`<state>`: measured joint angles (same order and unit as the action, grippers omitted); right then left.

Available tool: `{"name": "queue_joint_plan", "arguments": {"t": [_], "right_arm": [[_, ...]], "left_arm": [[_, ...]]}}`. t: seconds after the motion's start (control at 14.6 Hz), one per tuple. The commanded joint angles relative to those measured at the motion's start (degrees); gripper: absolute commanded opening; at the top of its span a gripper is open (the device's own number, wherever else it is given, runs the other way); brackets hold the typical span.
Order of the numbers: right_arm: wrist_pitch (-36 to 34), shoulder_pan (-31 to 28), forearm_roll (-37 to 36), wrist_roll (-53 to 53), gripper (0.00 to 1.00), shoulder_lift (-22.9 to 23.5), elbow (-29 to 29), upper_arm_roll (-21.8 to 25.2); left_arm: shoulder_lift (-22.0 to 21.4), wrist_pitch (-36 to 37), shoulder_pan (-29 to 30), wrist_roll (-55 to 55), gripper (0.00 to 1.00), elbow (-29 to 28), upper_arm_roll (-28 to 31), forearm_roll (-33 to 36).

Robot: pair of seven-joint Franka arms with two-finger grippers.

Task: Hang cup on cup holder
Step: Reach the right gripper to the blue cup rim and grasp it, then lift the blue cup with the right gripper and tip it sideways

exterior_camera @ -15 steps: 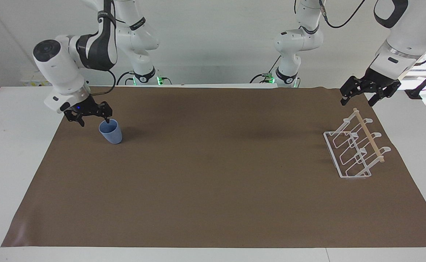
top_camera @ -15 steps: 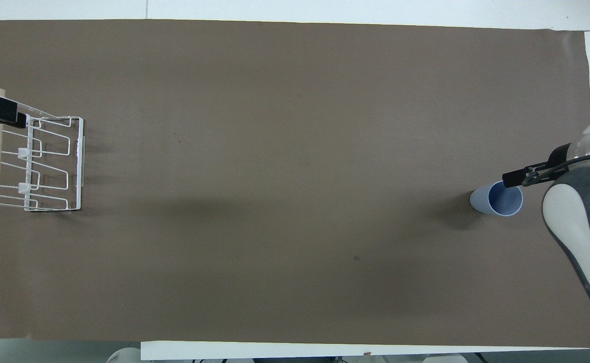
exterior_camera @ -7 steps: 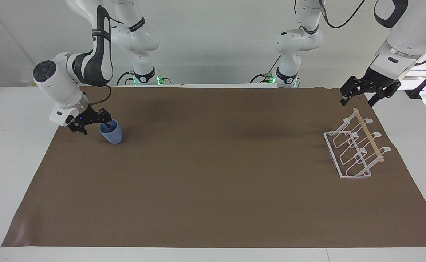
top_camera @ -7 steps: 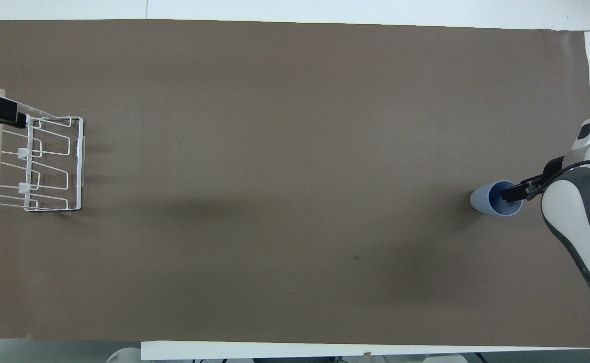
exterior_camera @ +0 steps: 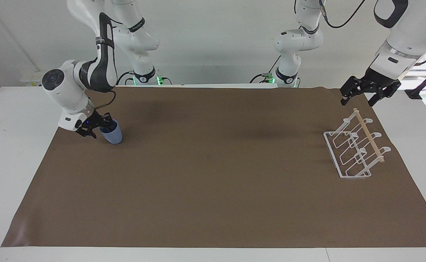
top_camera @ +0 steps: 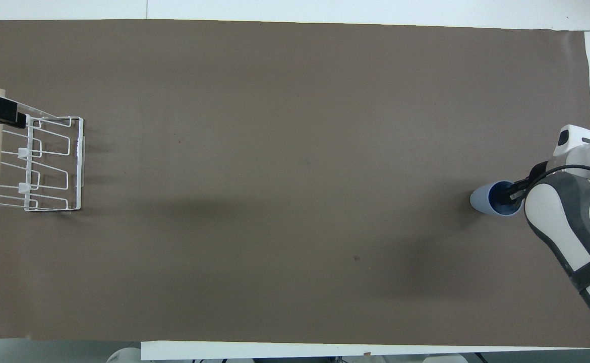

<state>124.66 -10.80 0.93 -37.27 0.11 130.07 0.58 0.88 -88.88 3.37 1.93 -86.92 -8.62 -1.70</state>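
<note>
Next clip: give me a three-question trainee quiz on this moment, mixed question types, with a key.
1. True or false: the cup already hangs on the cup holder.
2. Which pincer is at the cup? A) left pincer B) right pincer
3. Fill in: the cup stands on the brown ____.

Key:
1. False. It stands upright at the right arm's end of the table; the holder is at the left arm's end.
2. B. One finger dips inside the rim, the other is outside the wall. The left pincer hangs over the holder's end farther from the robots.
3. Mat.
</note>
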Motion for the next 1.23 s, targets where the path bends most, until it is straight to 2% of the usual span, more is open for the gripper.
{"name": "queue_joint_plan", "arguments": {"t": [0.0,0.14,0.21,0.41,0.55,0.69,0.89,1.03,1.17], "right_arm": [[-0.29,-0.19,0.83,-1.75,0.0,0.33,-1.3,-0.14],[-1.26,-0.19,1.09,-2.71,0.0,0.6,-1.84,-0.32],[-3.96,-0.19,2.83,-2.89,0.0,0.77,-3.14,-0.5],[-16.08,0.6,18.09,-2.63,0.0,3.4,-12.7,-0.76],[-21.64,1.04,28.54,-0.71,0.0,4.11,-15.46,-0.76],[-25.15,1.39,41.81,7.78,0.0,3.94,-15.2,-0.85],[-26.75,5.95,57.73,20.1,0.0,3.5,-14.5,-1.29],[-25.62,10.25,70.37,29.24,0.0,2.19,-11.26,-1.29],[-23.69,15.25,84.08,33.47,0.0,0.78,-8.18,-1.29]], "left_arm": [[-0.79,0.55,0.41,0.18,1.0,-0.53,0.19,-0.49],[-1.05,0.46,0.41,0.18,1.0,-1.23,0.19,-0.49],[-1.66,0.11,0.41,0.09,1.0,-2.28,0.19,-0.49],[-2.2,-0.24,0.41,-1.22,0.99,-3.43,0.19,-0.41],[-2.2,-0.15,0.41,-1.32,1.0,-3.43,0.19,-0.23],[-2.11,-0.76,0.41,-3.24,1.0,-3.43,0.19,-0.23],[-2.63,-5.06,-0.38,-11.57,0.99,-5.36,0.01,-0.4],[-2.81,-6.56,-0.47,-22.26,0.99,-5.72,-0.25,-2.67],[-2.64,-8.5,-0.73,-33.96,0.99,-5.72,-0.43,-7.16]]}}
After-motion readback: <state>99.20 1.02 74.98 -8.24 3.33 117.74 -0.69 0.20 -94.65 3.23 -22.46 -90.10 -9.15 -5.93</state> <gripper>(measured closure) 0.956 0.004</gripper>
